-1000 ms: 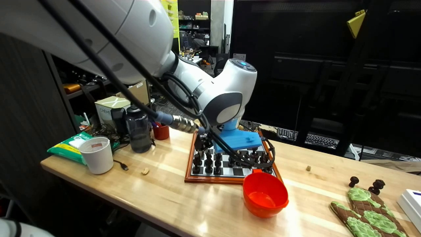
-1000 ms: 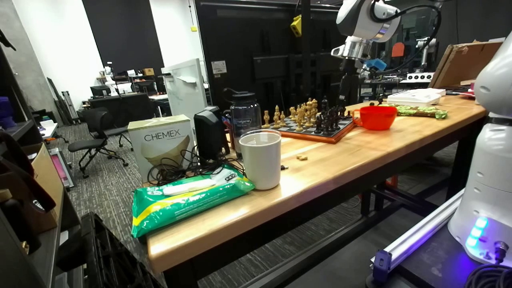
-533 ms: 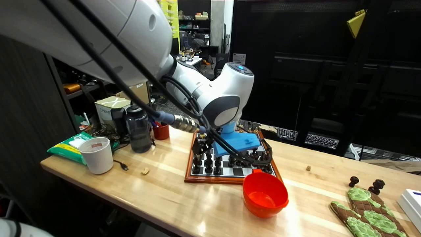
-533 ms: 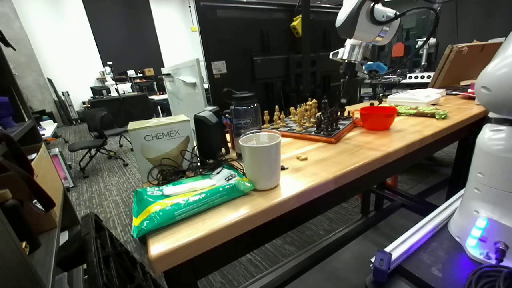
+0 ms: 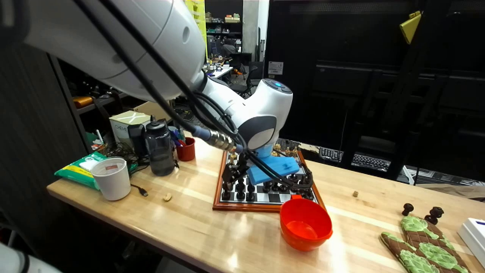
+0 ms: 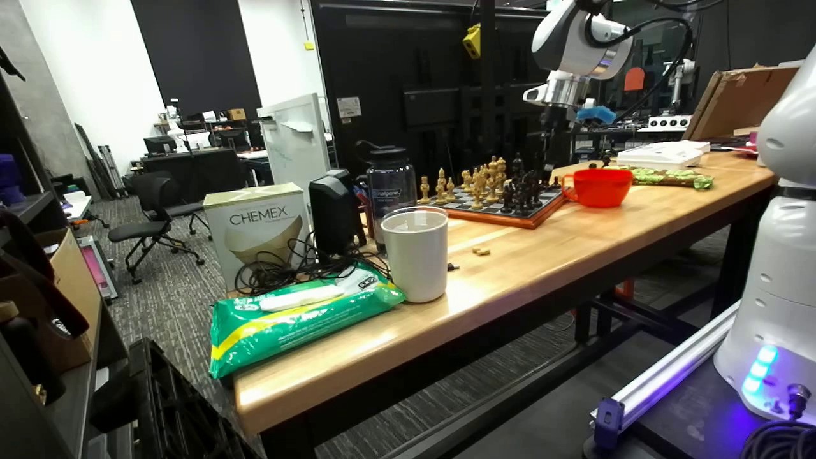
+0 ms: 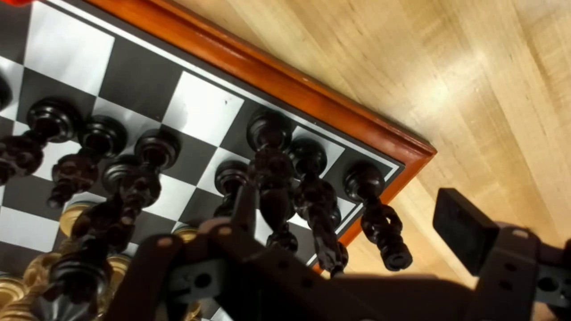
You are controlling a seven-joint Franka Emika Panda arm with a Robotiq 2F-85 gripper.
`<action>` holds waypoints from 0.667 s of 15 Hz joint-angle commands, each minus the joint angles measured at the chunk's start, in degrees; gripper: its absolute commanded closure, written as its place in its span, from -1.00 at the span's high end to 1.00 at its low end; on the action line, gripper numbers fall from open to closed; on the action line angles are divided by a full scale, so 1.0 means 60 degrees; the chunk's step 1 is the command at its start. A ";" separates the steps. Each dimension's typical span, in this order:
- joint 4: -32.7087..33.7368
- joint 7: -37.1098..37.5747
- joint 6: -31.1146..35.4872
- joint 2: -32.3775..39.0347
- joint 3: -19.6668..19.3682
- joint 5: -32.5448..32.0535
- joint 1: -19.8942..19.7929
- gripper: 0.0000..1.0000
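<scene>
Over one corner of the chess board (image 7: 267, 73), my jaws stand wide apart and grip nothing. Taking the wrist view as a clock face, the dark corner piece (image 7: 377, 223) is at four o'clock, upright, with counter (image 7: 446, 53) showing at two. Its tall dark neighbour (image 7: 314, 198) stands just beside it on its ten o'clock side, and both show between my fingers (image 7: 461, 227), so I judge this spread too generous for taking one alone. Closing cleanly would call for narrowing first, shifting toward three o'clock and lowering straight down so the inner finger threads between the pair. I cannot tell how far above the pieces my fingers hang, so slow looks safest. The red cup (image 5: 305, 223) sits beside the board, at four o'clock from me in an exterior view.
</scene>
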 commanded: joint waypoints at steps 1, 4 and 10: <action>0.0212 -0.0661 0.0115 0.0275 -0.0017 0.0393 0.0024 1.00; 0.0367 -0.0890 0.0122 0.0456 0.0015 0.0577 -0.0018 1.00; 0.0681 -0.1063 0.0081 0.0785 0.0082 0.0603 -0.0124 1.00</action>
